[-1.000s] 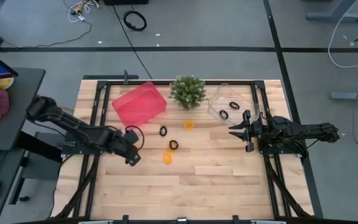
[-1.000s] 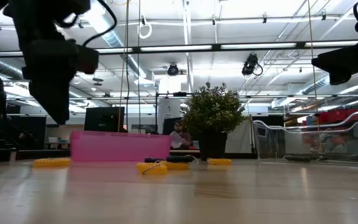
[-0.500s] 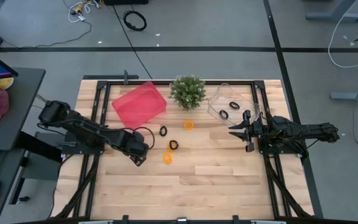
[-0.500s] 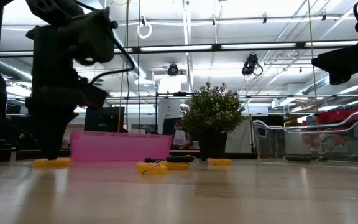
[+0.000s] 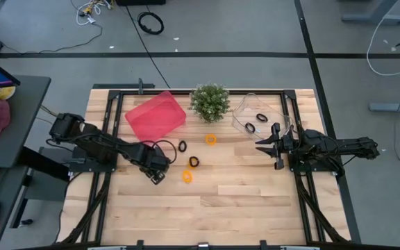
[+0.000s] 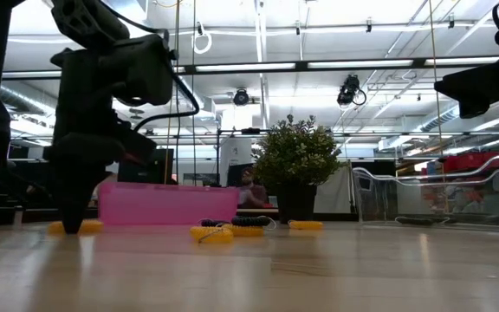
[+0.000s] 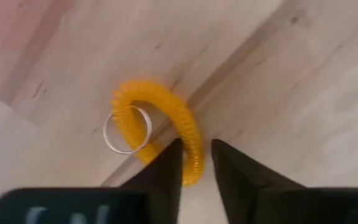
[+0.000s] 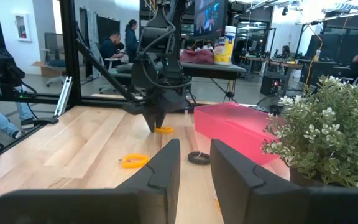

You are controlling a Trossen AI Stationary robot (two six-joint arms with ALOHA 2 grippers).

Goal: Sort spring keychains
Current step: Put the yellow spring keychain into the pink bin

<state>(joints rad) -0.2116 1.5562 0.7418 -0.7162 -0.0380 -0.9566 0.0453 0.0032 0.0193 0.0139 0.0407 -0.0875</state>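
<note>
An orange spring keychain [image 7: 166,124] with a metal ring lies flat on the wooden table. My left gripper [image 7: 196,163] points down at it, its narrowly open fingers on either side of the coil's strand. In the high view the gripper [image 5: 157,176] hides this keychain. Three more orange keychains [image 5: 187,176] [image 5: 210,139] and two black ones [image 5: 182,146] [image 5: 194,162] lie mid-table. My right gripper [image 5: 269,147] hovers at the right, slightly open, with nothing in it. My left gripper comes from above, its fingers across one end of the orange coil [image 7: 194,167], away from the metal ring. One fingertip [image 7: 169,165] seems to lie against the strand. A sliver of wood shows between the strand and the other fingertip. The keychain lies flat on the table.
A pink bin [image 5: 155,115] stands at the far left. A clear bin [image 5: 259,114] at the far right holds two black keychains [image 5: 261,117]. Between the bins stands a green potted plant [image 5: 210,101]. The near half of the table [image 5: 242,208] is bare wood.
My left gripper has come down to the table top and gone a little toward the table's right edge, ending over the orange keychain near the pink bin. The keychains have stayed where they were.
</note>
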